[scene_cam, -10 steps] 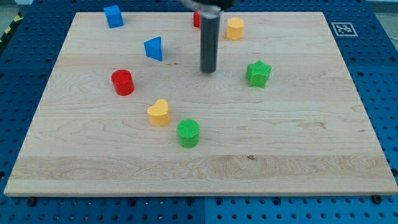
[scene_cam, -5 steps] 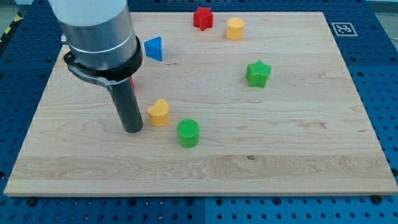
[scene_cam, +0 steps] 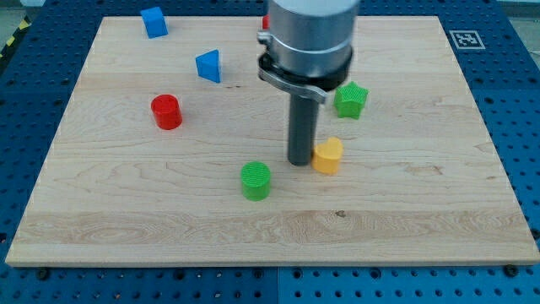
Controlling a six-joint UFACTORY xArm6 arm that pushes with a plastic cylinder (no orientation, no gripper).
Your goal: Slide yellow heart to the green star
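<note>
Camera view: rod bare, no grasp, tip (scene_cam: 301, 162) touching heart (scene_cam: 328, 155) at 9 o'clock, mid-push; next shove toward 1 o'clock, star (scene_cam: 351, 100).

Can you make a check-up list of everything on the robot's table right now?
Surface: pale wooden board on a blue pegboard bench.
Job's things: yellow heart block sits below and to the view's left of the green star block, apart from it.
Clutter: green cylinder block, red cylinder block, blue triangular block, blue cube block; a red block at the top is mostly hidden.
End effector: my tip touches the heart's left side.
Cables: nothing seen.
Surroundings: a printed marker tag on the bench beside the board's corner.
</note>
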